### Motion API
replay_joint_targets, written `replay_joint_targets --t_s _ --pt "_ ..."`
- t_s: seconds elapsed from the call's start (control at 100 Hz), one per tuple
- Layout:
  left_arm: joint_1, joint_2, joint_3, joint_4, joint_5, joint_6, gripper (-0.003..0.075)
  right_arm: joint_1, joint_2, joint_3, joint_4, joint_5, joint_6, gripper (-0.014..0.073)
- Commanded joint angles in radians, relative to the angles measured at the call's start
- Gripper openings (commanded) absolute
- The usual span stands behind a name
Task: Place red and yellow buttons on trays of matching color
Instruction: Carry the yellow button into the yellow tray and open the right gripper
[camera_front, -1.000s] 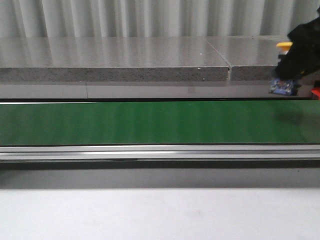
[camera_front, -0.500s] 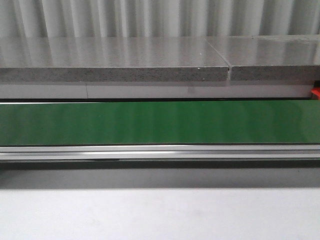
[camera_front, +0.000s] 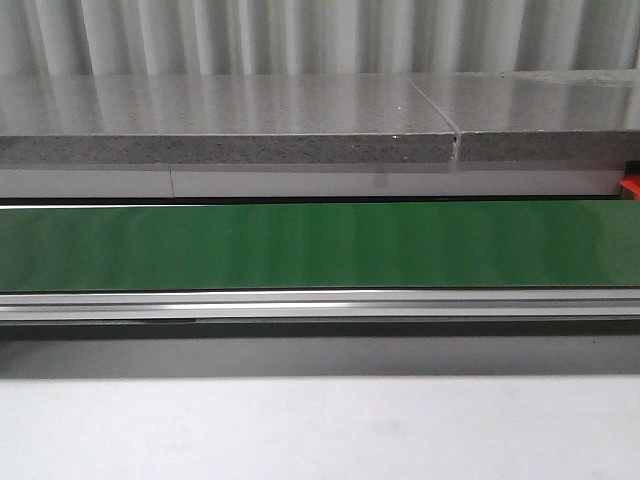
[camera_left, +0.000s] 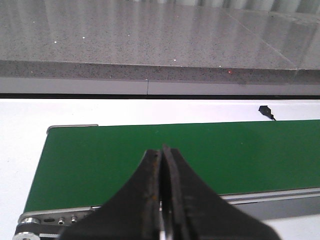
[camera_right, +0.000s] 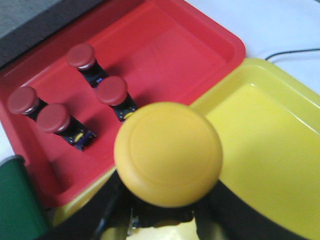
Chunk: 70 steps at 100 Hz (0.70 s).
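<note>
No text, label, brand, number or sign can be read in any view.

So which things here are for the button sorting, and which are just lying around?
For the job:
yellow button, held in the right tool
red tray with four red buttons
yellow tray

Just there:
green belt
grey counter
left tool, shut and empty

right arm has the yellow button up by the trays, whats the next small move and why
Probably shift the right tool further over the yellow tray and lower. The yellow button it holds sits above the seam with the red tray, which already has four red buttons.
</note>
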Motion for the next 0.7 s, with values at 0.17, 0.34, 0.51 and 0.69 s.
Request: replay_joint_targets --t_s 0.17,0.34,0.51,0.69 --pt "-0.008 0.01 -0.025 -0.003 -0.071 -0.001 -0.0021 -0.063 -0.033 0.162 0.02 -0.182 0.003 0.0225" --pt "-0.008 0.01 -0.025 -0.003 -0.071 -0.001 -0.0021 -0.063 -0.033 0.264 0.029 -0.295 0.003 0.0225" --pt "-0.008 0.01 -0.025 -0.003 -0.071 -0.001 -0.0021 -0.06 -0.028 0.313 0.066 -0.354 0.003 0.0225" --pt "-0.008 0.01 -0.025 -0.003 -0.071 -0.001 -0.0021 -0.057 -0.016 0.314 0.098 -0.388 0.003 0.0225"
